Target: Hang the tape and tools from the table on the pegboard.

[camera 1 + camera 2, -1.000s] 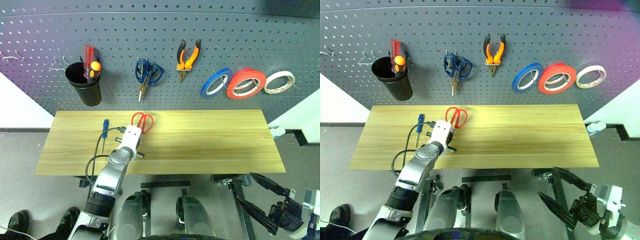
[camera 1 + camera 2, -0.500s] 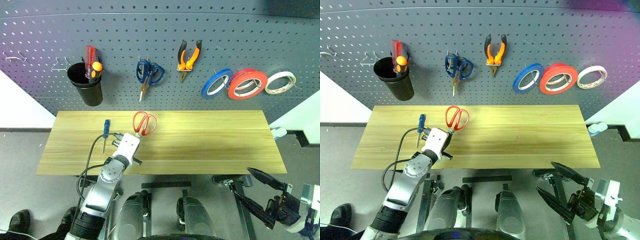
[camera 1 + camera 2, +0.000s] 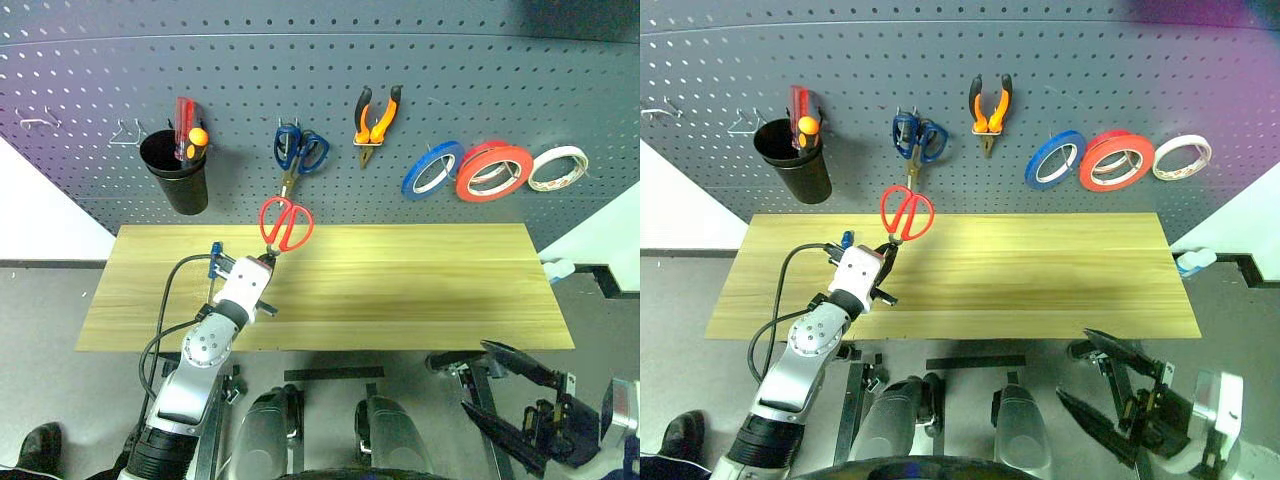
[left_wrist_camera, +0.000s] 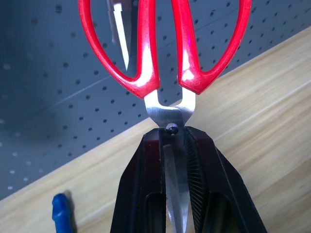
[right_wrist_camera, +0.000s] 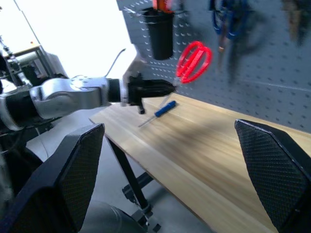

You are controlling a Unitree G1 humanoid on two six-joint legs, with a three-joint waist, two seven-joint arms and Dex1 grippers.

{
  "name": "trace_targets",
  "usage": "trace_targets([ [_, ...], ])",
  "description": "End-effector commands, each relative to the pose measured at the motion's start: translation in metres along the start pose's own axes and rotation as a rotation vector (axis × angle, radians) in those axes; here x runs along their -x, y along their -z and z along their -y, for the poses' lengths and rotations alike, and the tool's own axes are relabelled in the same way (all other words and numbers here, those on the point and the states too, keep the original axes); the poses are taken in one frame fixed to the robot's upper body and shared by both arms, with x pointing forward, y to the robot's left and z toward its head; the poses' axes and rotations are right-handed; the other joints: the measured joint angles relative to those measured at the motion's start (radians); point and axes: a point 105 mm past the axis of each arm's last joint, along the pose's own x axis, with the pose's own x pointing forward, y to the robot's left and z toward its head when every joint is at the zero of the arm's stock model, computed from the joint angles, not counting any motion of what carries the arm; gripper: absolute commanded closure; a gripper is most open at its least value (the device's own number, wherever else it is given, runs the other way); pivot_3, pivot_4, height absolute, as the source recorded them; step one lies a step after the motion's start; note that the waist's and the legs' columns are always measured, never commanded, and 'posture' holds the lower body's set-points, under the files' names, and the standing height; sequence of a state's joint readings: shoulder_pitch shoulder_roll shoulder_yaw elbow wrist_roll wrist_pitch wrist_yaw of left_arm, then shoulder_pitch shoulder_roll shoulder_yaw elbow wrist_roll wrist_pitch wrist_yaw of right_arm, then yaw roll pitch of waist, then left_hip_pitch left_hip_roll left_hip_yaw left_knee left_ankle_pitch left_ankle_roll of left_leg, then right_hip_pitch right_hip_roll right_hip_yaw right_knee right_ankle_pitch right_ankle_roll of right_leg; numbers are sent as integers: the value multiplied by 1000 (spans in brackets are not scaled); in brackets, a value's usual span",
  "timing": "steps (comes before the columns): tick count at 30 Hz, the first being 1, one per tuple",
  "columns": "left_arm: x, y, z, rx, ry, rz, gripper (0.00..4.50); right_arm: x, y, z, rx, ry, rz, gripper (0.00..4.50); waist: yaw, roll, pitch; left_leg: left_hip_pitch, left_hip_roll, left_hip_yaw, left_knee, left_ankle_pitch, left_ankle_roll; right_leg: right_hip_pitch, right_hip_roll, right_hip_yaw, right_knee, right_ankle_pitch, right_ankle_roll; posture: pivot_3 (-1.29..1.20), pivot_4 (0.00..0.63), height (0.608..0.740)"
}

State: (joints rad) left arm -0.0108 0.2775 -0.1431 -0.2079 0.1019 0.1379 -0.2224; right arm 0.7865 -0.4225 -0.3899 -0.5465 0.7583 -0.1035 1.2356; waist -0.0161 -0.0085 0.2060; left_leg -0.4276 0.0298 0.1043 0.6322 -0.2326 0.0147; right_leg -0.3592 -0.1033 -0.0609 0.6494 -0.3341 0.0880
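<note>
Two task items already hang on the pegboard [image 3: 240, 90]: the orange-and-black pliers [image 3: 377, 117] at upper centre and the red tape [image 3: 493, 170] at upper right. Still to hang, by my judgement: the blue-handled screwdriver [image 5: 164, 108] lying left of centre on the tabletop [image 3: 420, 290], and the red-handled scissors [image 3: 285, 222]. Left end effector [image 3: 262, 263] clamps the scissors by the blades, handles raised toward the board. Right end effector [image 3: 520, 400], lower right, stands wide and empty.

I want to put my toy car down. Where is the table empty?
The wooden table is bare from its middle to its right end. The left end is crowded: the small blue-handled screwdriver lies there, and the left gripper holds red-handled scissors above it.
</note>
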Motion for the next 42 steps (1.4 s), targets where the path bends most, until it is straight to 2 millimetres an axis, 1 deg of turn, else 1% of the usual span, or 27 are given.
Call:
trace_targets([
  [1, -1, -19, -2, -17, 8, 82, 4255, -3, -3, -7, 94, -14, 3, 0, -3, -1, -6, 1, 0, 0, 0, 0, 0, 1, 0, 0, 0, 0, 0, -124, 157, 740],
  [6, -3, -25, -4, -35, 9, 116, 4255, -3, -3, -8, 125, 6, 6, 0, -4, -1, -19, 3, 0, 0, 1, 0, -1, 3, 0, 0, 0, 0, 0, -129, 151, 740],
  [16, -4, -39, -1, -77, 25, 196, 4255, -5, -14, -3, 185, 15, 61, 0, -4, 2, -40, 4, 0, 0, 0, 0, -1, 3, 0, 1, 0, 0, 0, -127, 128, 740],
  [22, -11, -44, -5, -106, 10, 228, 4255, -8, -18, 2, 210, 14, 81, 0, -3, 4, -60, 5, 0, 0, 1, 0, 0, 5, 1, 1, 1, 0, 0, -128, 102, 740],
  [23, -11, -45, -5, -107, 10, 233, 4255, -13, -19, 14, 209, 12, 96, 0, -3, 3, -63, 6, 0, 0, 1, 0, 0, 5, 1, 1, 1, 0, 0, -129, 101, 740],
  [24, -12, -46, -6, -114, 3, 241, 4255, -26, -14, 47, 214, 12, 103, 0, -12, 1, -66, 7, 0, 0, 1, 0, 0, 6, 1, 1, 1, 0, 0, -126, 98, 740],
  [25, -13, -47, -7, -117, 0, 245, 4255, -38, -13, 72, 217, 13, 105, 0, -37, -7, -69, 10, 0, 1, 1, 0, 0, 6, 1, 1, 1, 1, 0, -127, 94, 740],
  [26, -14, -47, -8, -118, -3, 247, 4255, -47, -14, 89, 220, 14, 105, 0, -54, -7, -68, 14, 2, 3, 3, 0, 0, 11, 2, 2, 0, 3, 0, -130, 94, 740],
  [27, -15, -48, -10, -126, -12, 251, 4255, -52, -15, 96, 213, 8, 108, 0, -56, -4, -69, 18, 2, 3, 5, -2, -2, 17, 2, 2, -1, 4, -1, -128, 89, 740],
  [28, -16, -48, -12, -131, -21, 254, 4255, -53, -15, 99, 212, 2, 111, 0, -50, 1, -73, 19, 1, 4, 6, -3, -1, 19, 1, 2, -1, 4, 0, -128, 88, 740],
  [29, -18, -49, -13, -129, -26, 258, 4255, -54, -15, 101, 215, 0, 114, 0, -33, 3, -75, 20, 1, 3, 7, -3, -1, 19, 0, 1, -1, 5, 0, -129, 89, 740],
  [31, -19, -50, -15, -139, -29, 262, 4255, -54, -15, 104, 220, -3, 116, 0, -14, 4, -75, 21, 2, 0, 6, -2, 0, 18, 1, -3, 0, 3, 1, -129, 89, 740],
  [33, -21, -49, -18, -136, -45, 262, 4255, -43, -1, 112, 203, -5, 103, 0, -7, 4, -75, 18, 1, 0, 3, -1, 1, 19, 1, -3, 0, 3, 1, -127, 88, 740],
  [35, -20, -51, -18, -140, -44, 272, 4255, -33, 10, 117, 188, 8, 101, 0, -5, 4, -75, 18, 1, 2, 3, -1, 1, 18, 1, -2, -1, 3, 1, -121, 89, 740],
  [38, -19, -51, -18, -140, -44, 275, 4255, -27, 18, 119, 182, 4, 100, 0, -6, 4, -75, 18, 1, 3, 5, -2, 3, 19, 1, -2, -1, 3, 2, -122, 93, 740],
  [42, -15, -53, -16, -144, -50, 285, 4255, -22, 22, 118, 185, -10, 99, 0, -14, 5, -76, 20, 2, 3, 6, -2, 3, 21, 1, -2, 1, 3, 2, -117, 97, 740],
])
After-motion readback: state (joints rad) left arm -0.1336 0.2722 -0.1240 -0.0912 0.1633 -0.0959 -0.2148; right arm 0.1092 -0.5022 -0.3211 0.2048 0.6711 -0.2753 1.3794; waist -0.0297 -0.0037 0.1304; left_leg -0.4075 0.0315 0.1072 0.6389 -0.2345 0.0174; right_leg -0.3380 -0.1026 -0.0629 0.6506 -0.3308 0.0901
